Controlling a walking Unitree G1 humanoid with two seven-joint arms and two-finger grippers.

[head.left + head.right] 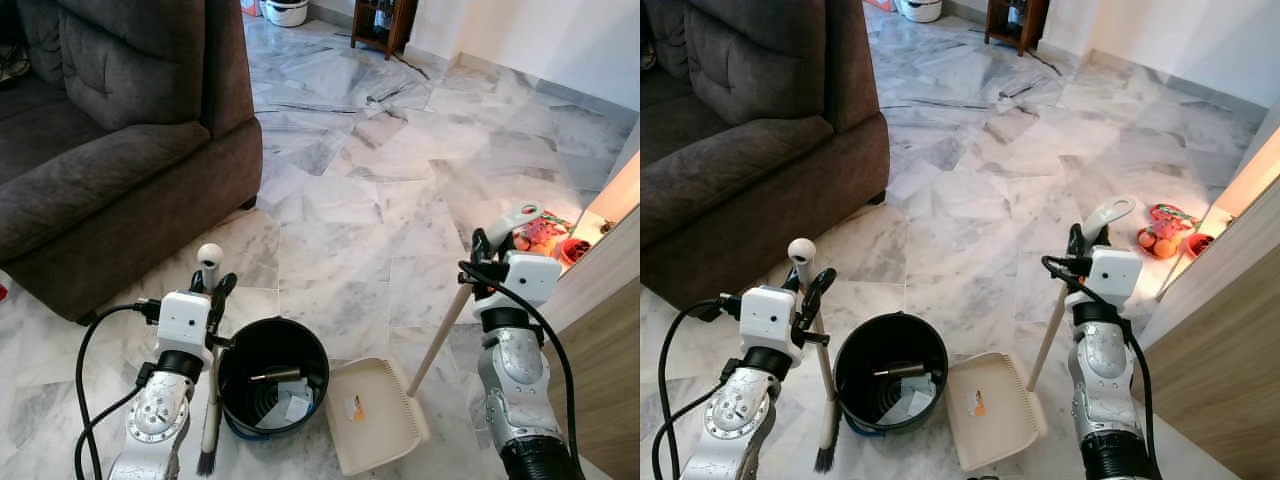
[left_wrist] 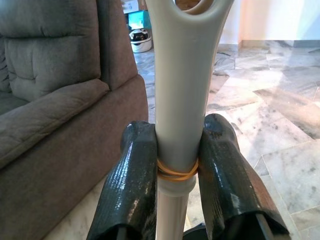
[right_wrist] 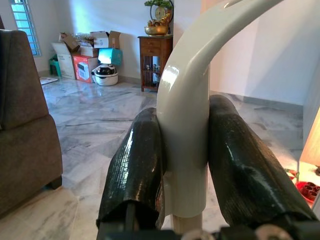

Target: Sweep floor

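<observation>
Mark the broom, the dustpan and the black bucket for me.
broom (image 1: 212, 415): left eye view, lower handle above the bristles.
dustpan (image 1: 372, 412): left eye view, bare floor of the cream tray.
black bucket (image 1: 228, 385): left eye view, on its left inner wall.

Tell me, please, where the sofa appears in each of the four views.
Left eye view: sofa in the upper left part.
Right eye view: sofa again in the upper left part.
Left wrist view: sofa beside the brush handle.
Right wrist view: sofa end beside the dustpan handle.
Shared landmark: white appliance on the floor beyond the sofa.
</observation>
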